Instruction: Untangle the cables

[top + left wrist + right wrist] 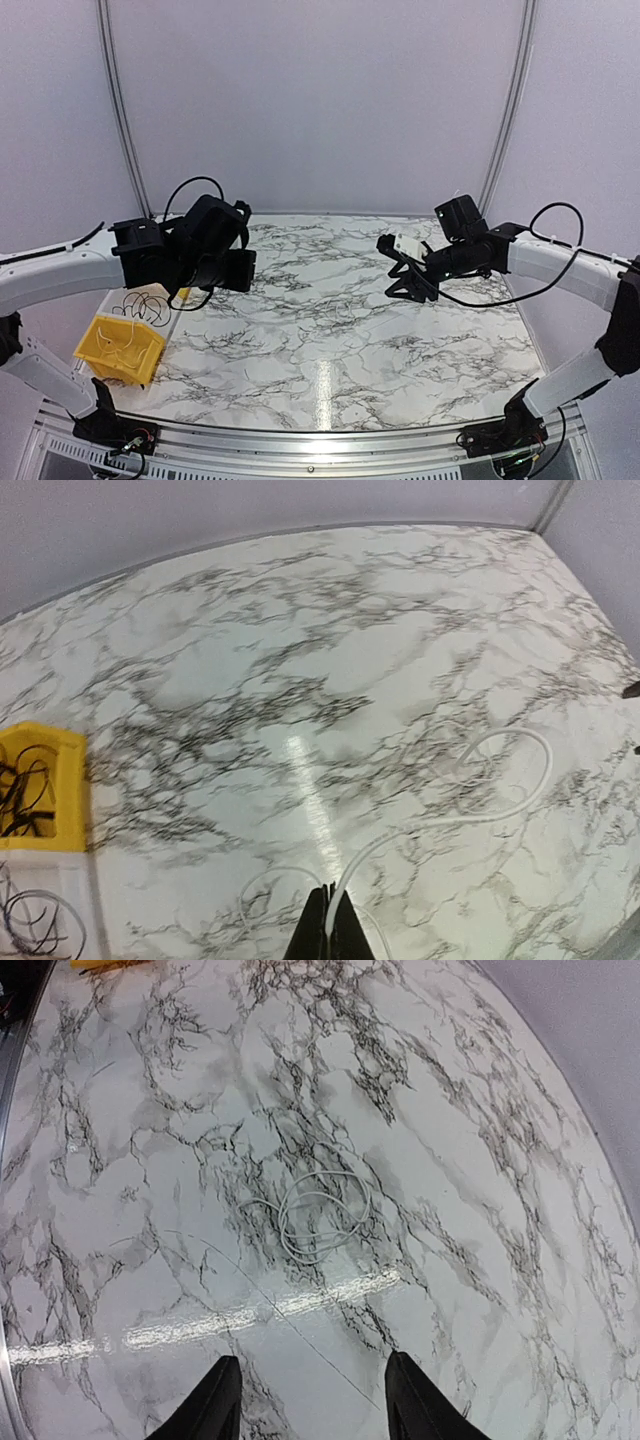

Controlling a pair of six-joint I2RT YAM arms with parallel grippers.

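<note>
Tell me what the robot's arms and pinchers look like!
Each arm has rounded white tubes joined by black joints, the left arm and right arm alike. Thin black cables loop by both wrists. The left gripper and right gripper have two black, pointed fingers each. A small white block sits on the right one.
</note>
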